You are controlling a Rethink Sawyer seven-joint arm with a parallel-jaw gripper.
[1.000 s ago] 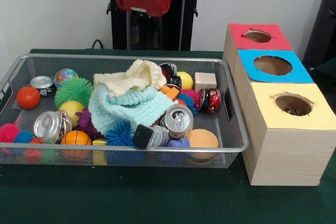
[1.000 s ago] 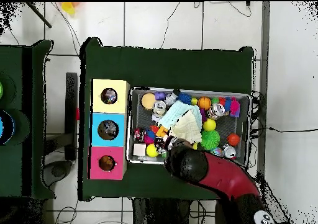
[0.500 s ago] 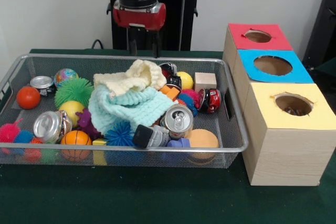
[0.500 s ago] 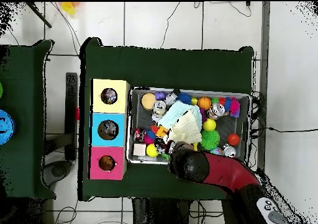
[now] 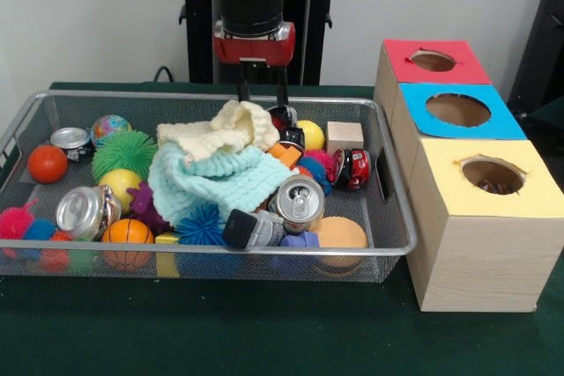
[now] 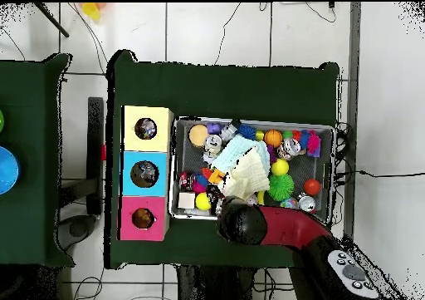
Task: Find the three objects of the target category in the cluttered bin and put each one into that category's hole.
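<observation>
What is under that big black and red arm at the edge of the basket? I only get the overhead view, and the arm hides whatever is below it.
Observer: The front view shows the gripper there. Its two thin fingers are spread apart, with nothing between them.
Operator: Is it down in the pile of toys?
Observer: Its tips hang at about the height of the wire mesh bin's far rim, by the cream knitted cloth. I cannot tell whether they touch it.
Operator: Are those boxes with holes coloured all over?
Observer: No, only on top. The yellow-topped box has bare wood sides.
</observation>
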